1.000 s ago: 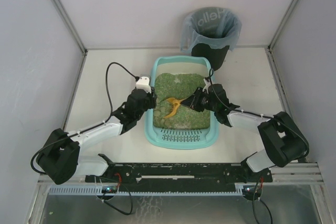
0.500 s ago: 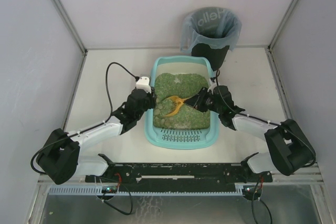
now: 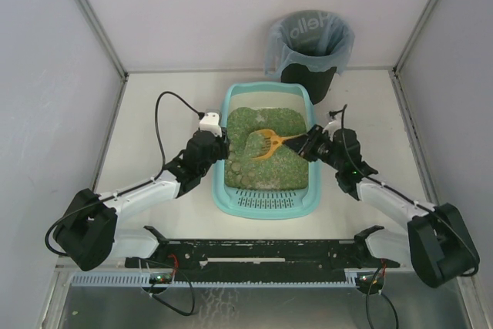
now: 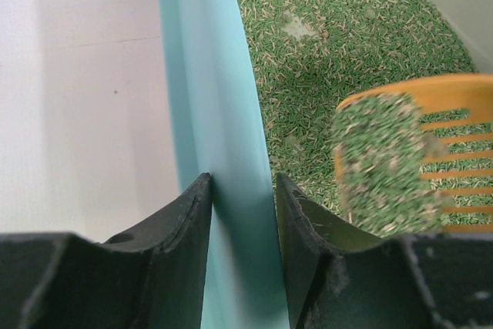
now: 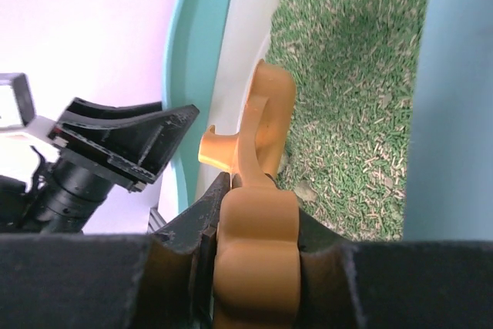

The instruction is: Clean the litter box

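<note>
The light-teal litter box [image 3: 266,204] lies mid-table, filled with green litter [image 3: 271,173], its slotted ledge at the near end. My left gripper [image 3: 221,149] is shut on the box's left wall [image 4: 208,90], one finger [image 4: 181,236] outside and the other inside. My right gripper [image 3: 310,144] sits over the right rim, shut on the handle [image 5: 258,256] of an orange slotted scoop [image 3: 266,142]. The scoop head [image 4: 443,125] hangs above the litter with a clump of green litter [image 4: 381,163] on it.
A round black bin [image 3: 310,52] with a grey-blue bag liner stands just behind the box's far right corner. Grey walls close in the white table on the left, back and right. A black rail [image 3: 262,250] runs along the near edge.
My right arm has drawn back to the right, carrying the scoop up and away from the near-left litter toward the middle. The left gripper has stayed on the wall.
</note>
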